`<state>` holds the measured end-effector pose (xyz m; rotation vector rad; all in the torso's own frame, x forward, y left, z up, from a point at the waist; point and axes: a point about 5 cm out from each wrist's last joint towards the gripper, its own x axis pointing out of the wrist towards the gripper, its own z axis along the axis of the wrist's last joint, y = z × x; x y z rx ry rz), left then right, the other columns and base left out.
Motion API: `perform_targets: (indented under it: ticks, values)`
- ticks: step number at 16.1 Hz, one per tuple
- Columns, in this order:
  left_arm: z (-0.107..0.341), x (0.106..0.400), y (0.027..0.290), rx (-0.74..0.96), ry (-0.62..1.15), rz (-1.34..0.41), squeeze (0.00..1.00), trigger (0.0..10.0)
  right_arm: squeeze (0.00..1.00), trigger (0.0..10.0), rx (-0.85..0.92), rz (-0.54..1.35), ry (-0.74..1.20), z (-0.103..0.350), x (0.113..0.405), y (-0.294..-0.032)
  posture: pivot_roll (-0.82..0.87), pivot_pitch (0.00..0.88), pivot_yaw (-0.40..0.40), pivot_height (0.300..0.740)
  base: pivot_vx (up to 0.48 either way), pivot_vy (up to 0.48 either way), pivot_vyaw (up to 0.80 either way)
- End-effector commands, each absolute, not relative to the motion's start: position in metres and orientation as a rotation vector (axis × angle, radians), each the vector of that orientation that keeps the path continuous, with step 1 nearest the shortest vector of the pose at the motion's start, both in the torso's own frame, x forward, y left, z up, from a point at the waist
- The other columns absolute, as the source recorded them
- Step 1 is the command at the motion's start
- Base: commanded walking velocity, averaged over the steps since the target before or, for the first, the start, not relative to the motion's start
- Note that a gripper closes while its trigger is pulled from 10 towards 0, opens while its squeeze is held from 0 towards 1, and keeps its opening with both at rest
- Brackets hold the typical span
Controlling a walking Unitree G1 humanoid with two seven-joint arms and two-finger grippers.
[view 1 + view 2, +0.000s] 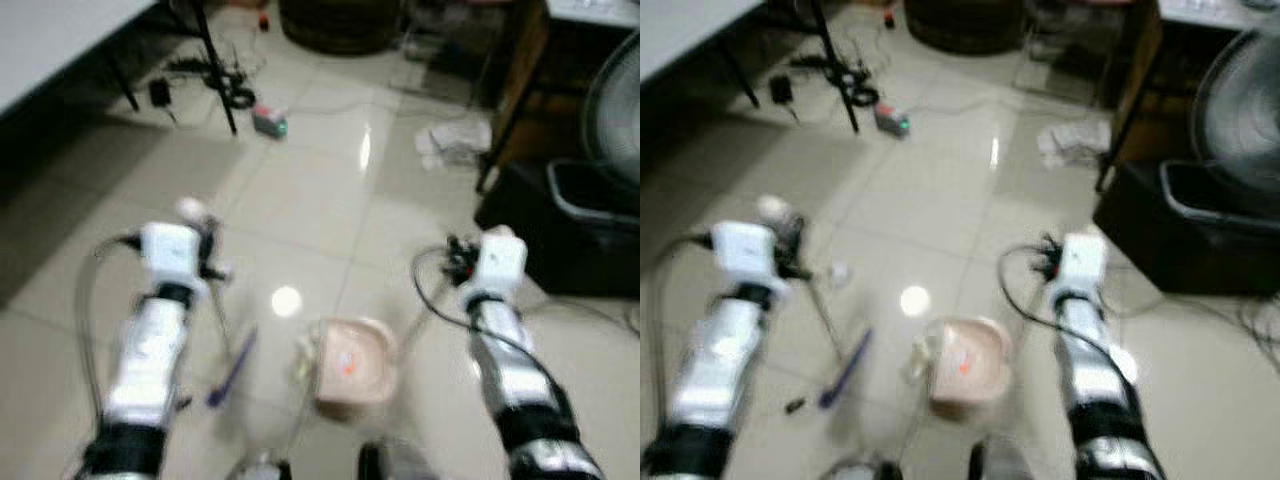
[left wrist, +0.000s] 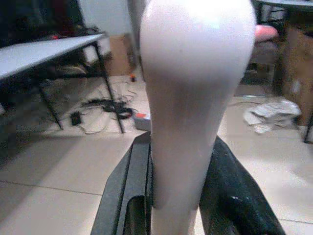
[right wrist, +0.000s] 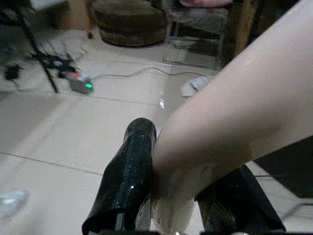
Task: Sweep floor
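Note:
My left gripper [image 1: 205, 255] is shut on a pale pink broom handle [image 2: 190, 88], which sits between the black fingers [image 2: 129, 186]. The thin broom shaft slants down to a purple brush head [image 1: 232, 368] on the tiled floor. My right gripper [image 1: 458, 262] is shut on the pale handle [image 3: 230, 122] of a pink dustpan [image 1: 352, 365], which rests low on the floor between my arms. Something small and orange lies in the pan. The eye views are blurred.
A white table [image 1: 50, 40] on black legs stands at the far left, with cables [image 1: 225, 85] and a power strip [image 1: 270, 122] beside it. Crumpled paper [image 1: 455, 140] lies ahead on the right. A black bin [image 1: 590, 220] and a fan [image 1: 615, 110] crowd the right side.

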<state>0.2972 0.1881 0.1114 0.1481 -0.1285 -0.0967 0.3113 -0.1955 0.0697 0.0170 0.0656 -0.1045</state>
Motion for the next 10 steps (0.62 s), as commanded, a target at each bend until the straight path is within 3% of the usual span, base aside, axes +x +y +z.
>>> perform_targets:
  ticks: [1, 10]
  values:
    - [0.121, 0.299, 0.194, 0.159, -0.178, -0.080, 0.00, 10.0, 0.00, 10.0, 0.005, -0.108, 0.011, 0.081, 0.316, -0.196, 0.04, 0.147, 0.002, 0.740, 0.450, 0.000, 0.00]
    - [0.109, 0.296, 0.191, 0.181, -0.136, -0.097, 0.00, 10.0, 0.00, 10.0, -0.033, -0.121, 0.039, 0.076, 0.314, -0.200, 0.03, 0.155, 0.008, 0.740, 0.000, 0.000, 0.00]
